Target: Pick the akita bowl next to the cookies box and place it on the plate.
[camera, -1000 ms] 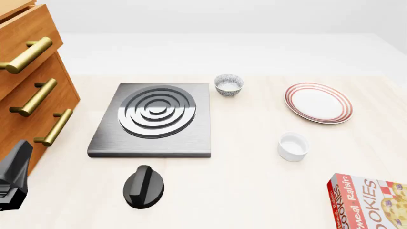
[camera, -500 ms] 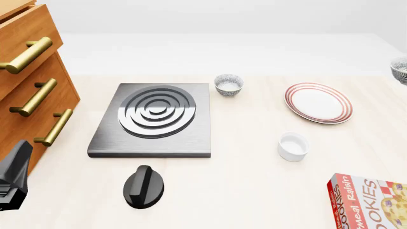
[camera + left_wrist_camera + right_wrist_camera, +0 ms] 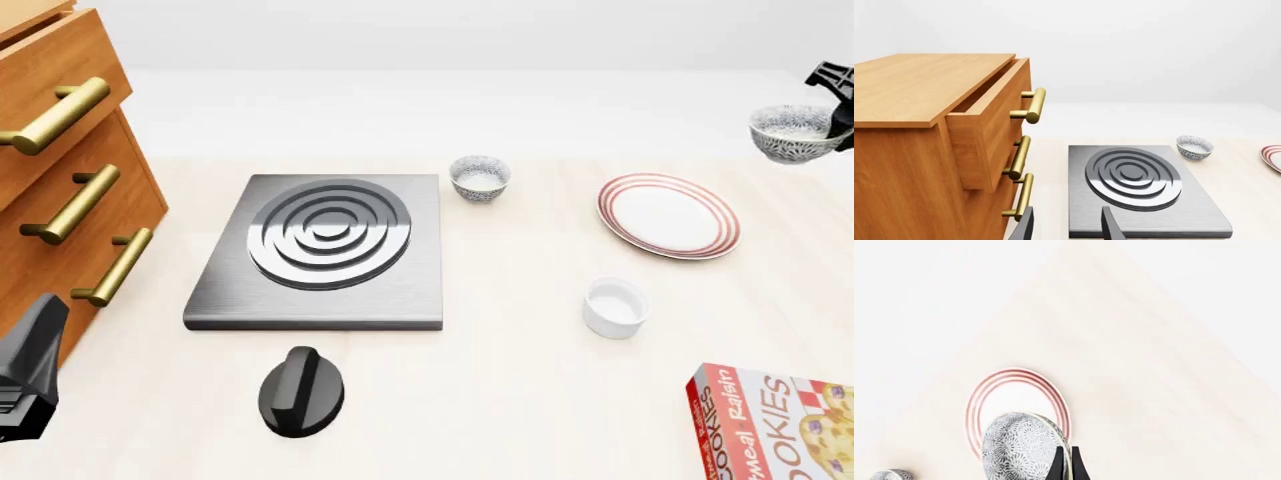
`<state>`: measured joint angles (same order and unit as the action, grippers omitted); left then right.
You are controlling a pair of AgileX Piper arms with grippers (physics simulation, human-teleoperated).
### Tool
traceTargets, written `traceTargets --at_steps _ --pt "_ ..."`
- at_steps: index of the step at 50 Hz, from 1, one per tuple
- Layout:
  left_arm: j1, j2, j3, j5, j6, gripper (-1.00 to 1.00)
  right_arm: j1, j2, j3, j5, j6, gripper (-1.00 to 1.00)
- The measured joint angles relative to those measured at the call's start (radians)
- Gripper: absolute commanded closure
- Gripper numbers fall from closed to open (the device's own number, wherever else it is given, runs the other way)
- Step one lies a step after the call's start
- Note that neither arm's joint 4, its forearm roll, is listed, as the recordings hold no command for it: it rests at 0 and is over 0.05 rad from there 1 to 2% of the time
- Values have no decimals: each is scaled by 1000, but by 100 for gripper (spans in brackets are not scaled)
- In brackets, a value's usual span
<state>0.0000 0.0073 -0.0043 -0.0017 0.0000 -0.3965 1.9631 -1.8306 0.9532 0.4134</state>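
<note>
I had the bowl (image 3: 795,133) pinched by its rim in the right tool (image 3: 1065,464), aloft past the plate's (image 3: 667,215) far right edge. Carrying was underway; next I needed to swing left over the plate and lower.

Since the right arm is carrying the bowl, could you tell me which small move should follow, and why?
Probably carry the akita bowl leftward until it hangs over the plate. The right tool pinches its rim, but the bowl is in the air beyond the plate's right edge.
</note>
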Motion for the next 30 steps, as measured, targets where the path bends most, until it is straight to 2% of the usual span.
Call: traceTargets --at_steps 16,30 --pt "0 0 0 0 0 -100 72 17 23 -75 47 100" --pt "0 0 0 0 0 -100 113 -6 138 -211 115 100"
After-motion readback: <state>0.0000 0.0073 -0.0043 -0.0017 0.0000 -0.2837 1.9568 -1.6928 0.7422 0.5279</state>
